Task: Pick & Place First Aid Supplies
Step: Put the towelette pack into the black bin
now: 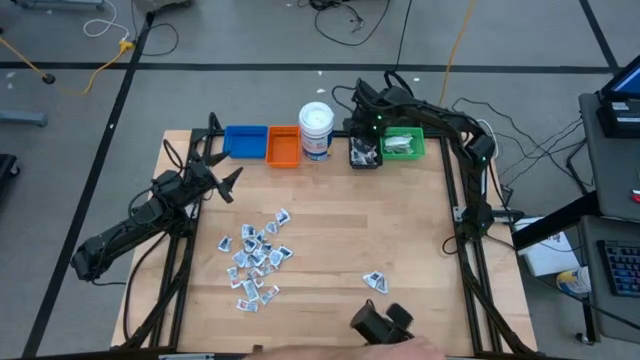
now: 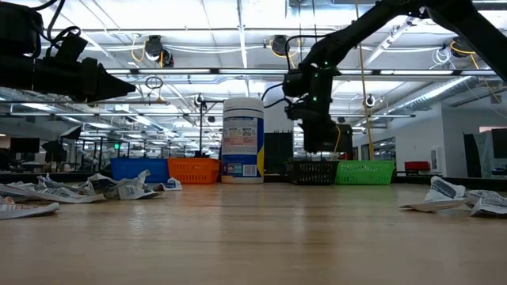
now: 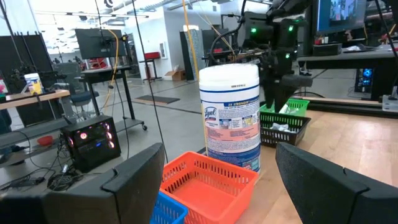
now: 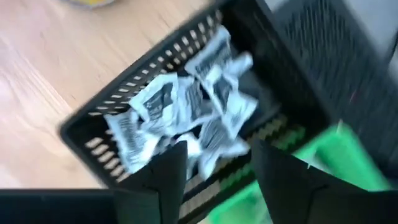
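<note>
Overhead, right gripper (image 4: 214, 165) open above black bin (image 1: 364, 153), beside jar (image 1: 316, 128) and green bin (image 1: 405, 144).

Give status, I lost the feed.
Right gripper open over black bin, packets inside. Left gripper open, idle near blue bin. Nothing blocking.

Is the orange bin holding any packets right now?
No. In the left wrist view the orange bin shows only bare mesh inside, while packets fill the black bin.

We see a pale, smooth wooden tabletop (image 1: 330, 240), crinkled white paper-like wrapped packets (image 1: 255, 255), and a slotted black plastic bin (image 4: 93, 134).
</note>
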`<action>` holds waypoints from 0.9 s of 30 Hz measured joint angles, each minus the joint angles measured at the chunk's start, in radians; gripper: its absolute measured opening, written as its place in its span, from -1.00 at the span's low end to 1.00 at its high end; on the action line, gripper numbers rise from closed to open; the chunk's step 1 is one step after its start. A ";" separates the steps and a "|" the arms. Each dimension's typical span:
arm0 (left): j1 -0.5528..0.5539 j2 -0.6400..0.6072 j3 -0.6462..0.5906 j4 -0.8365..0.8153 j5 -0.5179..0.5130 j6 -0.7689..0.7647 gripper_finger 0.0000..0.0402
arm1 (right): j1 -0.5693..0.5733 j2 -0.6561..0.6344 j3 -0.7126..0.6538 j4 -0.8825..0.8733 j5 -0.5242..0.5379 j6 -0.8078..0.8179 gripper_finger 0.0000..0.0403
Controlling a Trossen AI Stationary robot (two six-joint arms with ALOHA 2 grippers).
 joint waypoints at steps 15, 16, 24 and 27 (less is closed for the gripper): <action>0.000 0.000 0.000 0.000 0.000 0.000 0.54 | 0.113 -0.057 -0.002 -0.242 0.112 0.825 -0.19; 0.000 0.000 0.000 0.000 0.000 0.000 0.54 | 0.138 -0.059 -0.002 -0.251 0.116 0.835 -0.19; 0.000 0.000 0.000 0.000 0.000 0.000 0.54 | 0.389 -0.059 -0.002 -0.320 0.131 0.942 -0.11; 0.000 0.000 0.000 0.000 0.000 0.000 0.54 | 0.499 -0.059 -0.005 -0.333 0.131 0.998 -0.11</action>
